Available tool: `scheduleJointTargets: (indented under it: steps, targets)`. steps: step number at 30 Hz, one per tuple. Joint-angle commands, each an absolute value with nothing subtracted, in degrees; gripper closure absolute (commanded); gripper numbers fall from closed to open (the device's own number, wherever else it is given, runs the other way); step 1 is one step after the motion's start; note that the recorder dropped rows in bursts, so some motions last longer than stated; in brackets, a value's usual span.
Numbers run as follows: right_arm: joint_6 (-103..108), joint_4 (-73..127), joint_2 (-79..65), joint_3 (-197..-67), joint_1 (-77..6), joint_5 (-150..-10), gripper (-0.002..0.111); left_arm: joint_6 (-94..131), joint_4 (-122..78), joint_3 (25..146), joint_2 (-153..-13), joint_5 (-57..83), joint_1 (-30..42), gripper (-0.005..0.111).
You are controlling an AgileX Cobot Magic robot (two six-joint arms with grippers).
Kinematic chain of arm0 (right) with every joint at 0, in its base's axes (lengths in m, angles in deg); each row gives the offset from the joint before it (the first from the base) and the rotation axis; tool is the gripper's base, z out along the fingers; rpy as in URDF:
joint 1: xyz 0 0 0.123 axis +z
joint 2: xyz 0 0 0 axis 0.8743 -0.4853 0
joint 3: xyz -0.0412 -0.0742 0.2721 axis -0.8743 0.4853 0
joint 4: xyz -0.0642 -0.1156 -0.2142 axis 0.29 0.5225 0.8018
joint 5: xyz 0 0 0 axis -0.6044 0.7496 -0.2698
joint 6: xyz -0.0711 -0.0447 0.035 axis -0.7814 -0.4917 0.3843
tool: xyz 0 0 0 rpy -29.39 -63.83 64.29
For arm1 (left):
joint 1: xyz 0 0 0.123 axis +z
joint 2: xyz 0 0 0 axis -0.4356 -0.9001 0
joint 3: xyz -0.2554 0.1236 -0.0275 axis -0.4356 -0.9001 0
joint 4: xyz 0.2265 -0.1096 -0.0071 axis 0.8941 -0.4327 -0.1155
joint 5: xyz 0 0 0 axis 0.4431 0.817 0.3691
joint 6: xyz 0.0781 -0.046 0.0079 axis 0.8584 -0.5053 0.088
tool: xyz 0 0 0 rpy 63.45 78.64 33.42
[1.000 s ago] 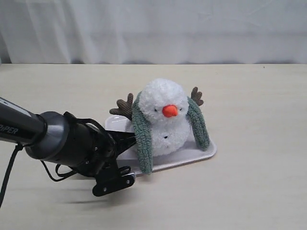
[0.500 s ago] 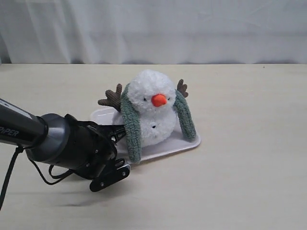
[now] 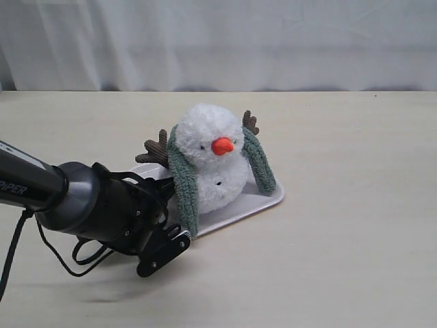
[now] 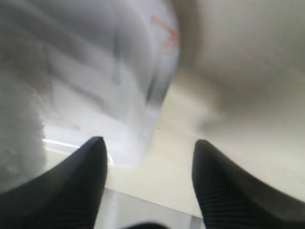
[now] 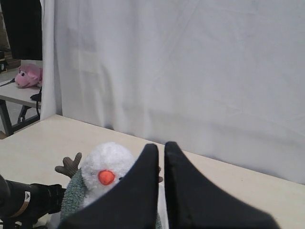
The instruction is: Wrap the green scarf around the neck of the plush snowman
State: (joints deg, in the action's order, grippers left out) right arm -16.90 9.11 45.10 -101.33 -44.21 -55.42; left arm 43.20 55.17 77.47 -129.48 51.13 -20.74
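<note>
The left gripper [image 3: 171, 215] lies low over the table [image 3: 355, 246], its 2 black fingers [image 4: 78, 183] spread wide and pinching nothing; the rim of the white tray [image 3: 263, 203] sits in the gap between them, with 1 finger over the tray and the other just outside it above the tabletop; the left wrist view is too blurred to tell whether either finger touches the rim.

The plush snowman [image 3: 213, 171] stands upright on the tray just beyond this gripper's fingertips; its orange carrot nose [image 3: 222, 145] and 2 brown twig arms [image 3: 156, 147] are plain to see.

The green scarf [image 3: 183, 184] is draped behind the head and over the shoulders; its 2 ends hang down the front, 1 on each side of the body, uncrossed; the nearer end drops past the tray rim right beside the left gripper's fingertips; the other end lies on the far side of the snowman from that gripper, its tip resting on the tray; the snowman's neck [image 3: 213, 162] shows bare white fluff at the front, between the 2 strips.

The right gripper [image 5: 161, 145] is held high, its fingers pressed almost together with only a thin slit between them, gripping nothing; the snowman sits below and beyond its fingertips, well apart from it; farther beyond hangs a white curtain [image 5: 190, 71]; past the curtain's edge a pink plush toy [image 5: 27, 76] rests on a side table [image 5: 19, 95].
</note>
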Motion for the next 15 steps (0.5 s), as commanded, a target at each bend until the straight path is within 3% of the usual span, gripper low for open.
scheduleJointTargets:
  steps: [1, 10, 12, 15]
  targets:
    - [-17.1, 9.8, 45.3, -101.1, -44.1, -55.1, 0.104, 42.3, 51.6, 77.3, -129.4, 56.1, -20.8, 0.052]
    - [-16.7, 9.8, 45.0, -101.1, -44.1, -54.4, 0.102, 41.4, 36.7, 77.3, -128.0, 62.7, -20.8, 0.052]
    - [-15.5, 10.3, 43.6, -101.1, -44.1, -54.4, 0.094, 40.4, 33.3, 77.3, -127.1, 64.6, -20.8, 0.052]
    - [-1.8, 18.5, 37.7, -101.1, -44.1, -54.4, 0.071, 35.0, 31.5, 77.3, -124.2, 67.8, -20.4, 0.07]
